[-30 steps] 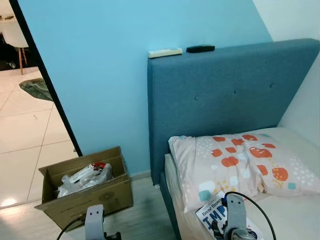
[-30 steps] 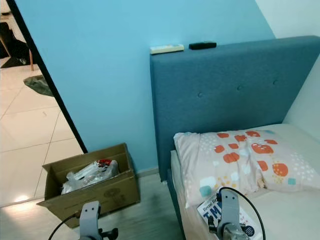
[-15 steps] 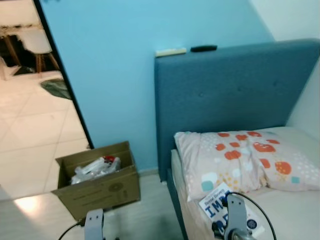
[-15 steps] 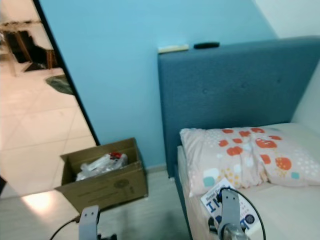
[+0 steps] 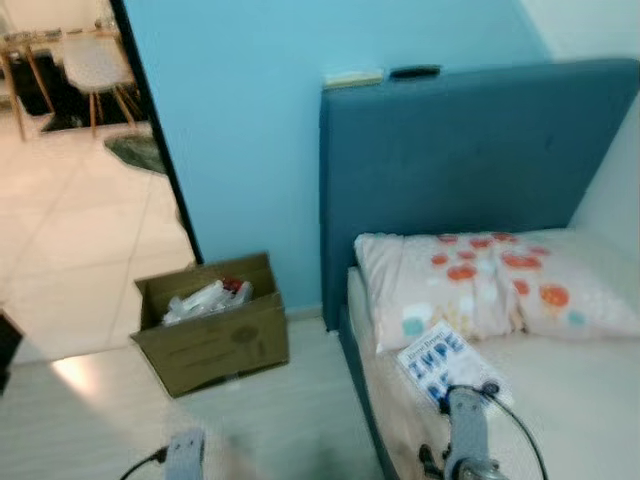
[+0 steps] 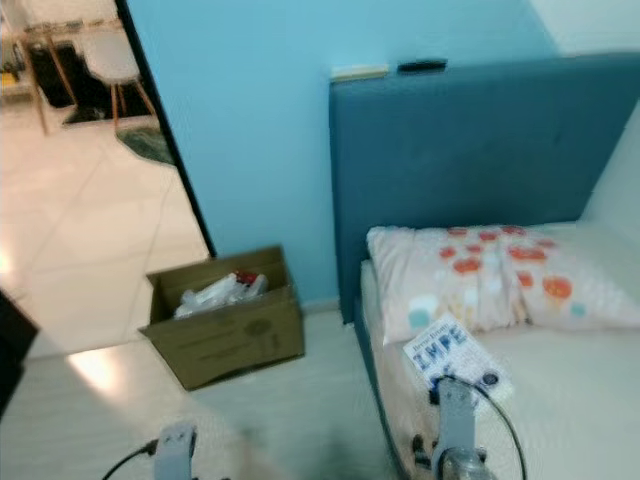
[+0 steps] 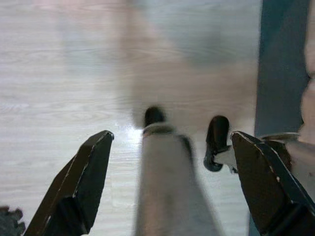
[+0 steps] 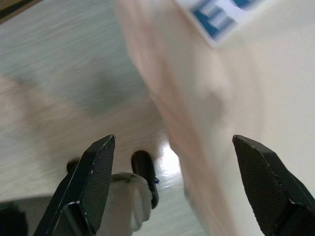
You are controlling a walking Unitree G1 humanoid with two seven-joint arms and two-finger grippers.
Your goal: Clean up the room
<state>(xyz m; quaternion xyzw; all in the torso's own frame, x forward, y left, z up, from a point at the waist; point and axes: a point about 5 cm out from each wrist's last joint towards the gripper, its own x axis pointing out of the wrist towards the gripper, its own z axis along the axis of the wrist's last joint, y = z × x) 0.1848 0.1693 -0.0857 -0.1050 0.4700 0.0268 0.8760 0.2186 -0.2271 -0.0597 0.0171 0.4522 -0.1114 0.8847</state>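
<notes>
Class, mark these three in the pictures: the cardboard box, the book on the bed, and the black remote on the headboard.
cardboard box (image 5: 220,345), left eye view, its front wall.
book (image 5: 440,355), left eye view, middle of its cover.
black remote (image 6: 421,67), right eye view, middle of its body.

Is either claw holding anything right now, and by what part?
Nothing is held. The left claw is open above bare pale wood floor, and the right claw is open beside the bed edge, with nothing between its fingers.
</notes>
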